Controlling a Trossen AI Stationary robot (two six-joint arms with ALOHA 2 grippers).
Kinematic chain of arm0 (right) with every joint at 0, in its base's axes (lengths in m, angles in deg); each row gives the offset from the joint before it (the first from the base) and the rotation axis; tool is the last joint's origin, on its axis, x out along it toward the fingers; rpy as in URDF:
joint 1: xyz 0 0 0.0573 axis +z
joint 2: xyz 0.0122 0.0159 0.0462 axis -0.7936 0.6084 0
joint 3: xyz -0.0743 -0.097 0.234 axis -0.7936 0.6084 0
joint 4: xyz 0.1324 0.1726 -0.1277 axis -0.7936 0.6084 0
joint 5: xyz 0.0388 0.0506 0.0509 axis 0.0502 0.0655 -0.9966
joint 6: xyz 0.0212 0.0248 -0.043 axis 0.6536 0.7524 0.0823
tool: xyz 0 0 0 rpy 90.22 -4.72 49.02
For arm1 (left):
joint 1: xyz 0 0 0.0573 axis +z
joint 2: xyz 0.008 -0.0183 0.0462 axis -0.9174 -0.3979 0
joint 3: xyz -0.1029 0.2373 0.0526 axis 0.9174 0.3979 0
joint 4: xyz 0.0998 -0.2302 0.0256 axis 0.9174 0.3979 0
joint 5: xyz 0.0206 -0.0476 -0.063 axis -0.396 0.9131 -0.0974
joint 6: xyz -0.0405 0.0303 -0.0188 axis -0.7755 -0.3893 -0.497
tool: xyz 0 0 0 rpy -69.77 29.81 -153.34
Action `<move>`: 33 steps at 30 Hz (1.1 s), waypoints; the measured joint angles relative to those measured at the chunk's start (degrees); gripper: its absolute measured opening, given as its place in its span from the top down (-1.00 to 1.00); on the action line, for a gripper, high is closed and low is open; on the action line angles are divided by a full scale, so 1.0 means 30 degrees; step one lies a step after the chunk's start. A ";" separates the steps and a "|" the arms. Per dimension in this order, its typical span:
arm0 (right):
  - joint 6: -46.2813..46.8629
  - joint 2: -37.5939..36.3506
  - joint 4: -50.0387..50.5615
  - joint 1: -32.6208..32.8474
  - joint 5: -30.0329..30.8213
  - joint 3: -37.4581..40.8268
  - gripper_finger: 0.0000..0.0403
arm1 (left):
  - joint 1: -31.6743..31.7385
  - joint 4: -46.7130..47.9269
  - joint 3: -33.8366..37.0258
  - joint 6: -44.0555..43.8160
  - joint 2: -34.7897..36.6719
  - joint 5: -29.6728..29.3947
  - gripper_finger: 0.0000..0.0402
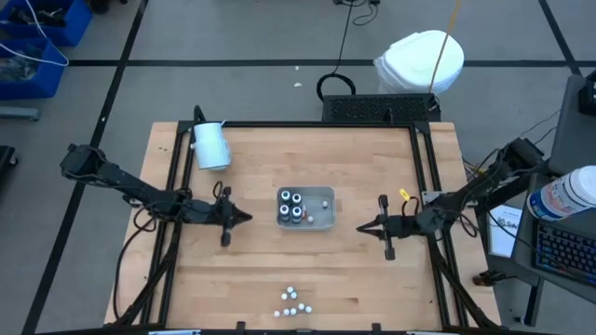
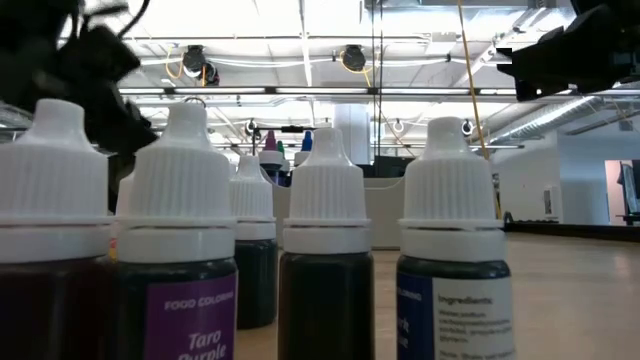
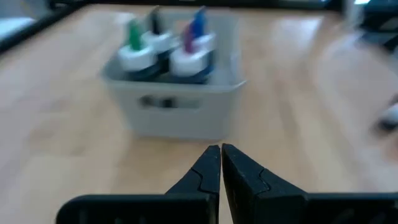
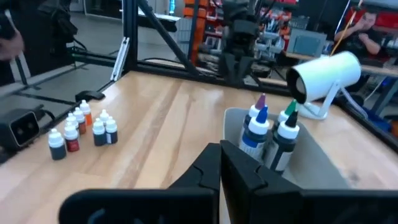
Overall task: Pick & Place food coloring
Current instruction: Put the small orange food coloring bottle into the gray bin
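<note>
Several dark food coloring bottles (image 1: 291, 207) with white caps and coloured tips (image 3: 163, 51) stand upright in the left part of a pale grey tray (image 1: 328, 223) at the table's middle. Several more small bottles (image 1: 293, 302) stand on their bases in a loose group (image 4: 81, 132) by the table's near edge, filling the low view (image 2: 180, 250). My left gripper (image 1: 247, 218) is left of the tray, shut and pointing at it, with nothing held (image 3: 221, 155). My right gripper (image 1: 361, 226) is right of the tray, also shut and holding nothing (image 4: 221, 154).
A large white cylinder on a stand (image 1: 211, 144) sits at the far left of the table (image 4: 323, 78). A black frame (image 1: 424, 177) runs along the table's sides. Bare wood lies between the tray and the near bottle group.
</note>
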 joint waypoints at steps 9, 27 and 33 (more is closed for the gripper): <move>-0.0649 -0.0864 0.0546 0.0015 -0.1103 0.0086 1.00 | -0.6861 0.6349 -0.7240 -0.4582 -0.4820 -0.4220 0.98; -0.0660 -0.2346 0.1582 0.0015 -0.1115 0.0087 1.00 | -0.9981 1.1029 -2.0908 -0.6810 -1.8700 -0.2360 0.62; -0.1553 -0.2518 0.1578 0.0015 -0.1115 0.0087 1.00 | -0.9678 1.0799 -2.0983 -0.7140 -1.8857 -0.2151 0.16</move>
